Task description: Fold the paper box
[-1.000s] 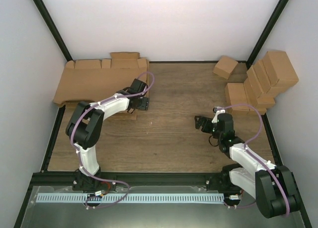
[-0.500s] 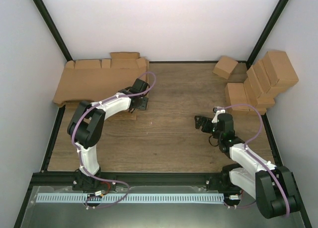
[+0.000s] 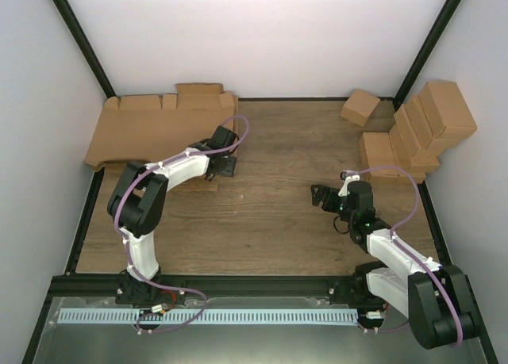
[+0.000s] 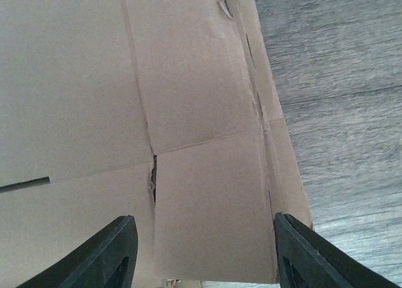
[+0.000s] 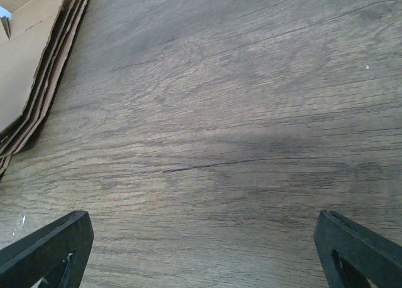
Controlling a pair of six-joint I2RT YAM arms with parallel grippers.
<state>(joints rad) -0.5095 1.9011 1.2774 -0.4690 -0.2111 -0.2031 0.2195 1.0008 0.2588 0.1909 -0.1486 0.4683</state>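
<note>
I see the pile of flat brown cardboard blanks (image 3: 151,130) at the back left. My left gripper (image 3: 221,170) is open and empty, low over the pile's right front corner. In the left wrist view the top sheet (image 4: 188,112) with creases and a slit fills most of the frame. My left gripper (image 4: 204,222) straddles one flap panel without gripping it. My right gripper (image 3: 319,196) is open and empty over bare wood right of centre, as the right wrist view (image 5: 204,219) also shows.
A cluster of small ready-made brown boxes (image 3: 417,134) stands at the back right, with one more (image 3: 359,106) by the back edge. The pile's layered edge (image 5: 31,68) shows at the top left of the right wrist view. Black frame posts border the wooden table (image 3: 270,221).
My left wrist has shifted slightly toward the pile. The right arm has not moved.
</note>
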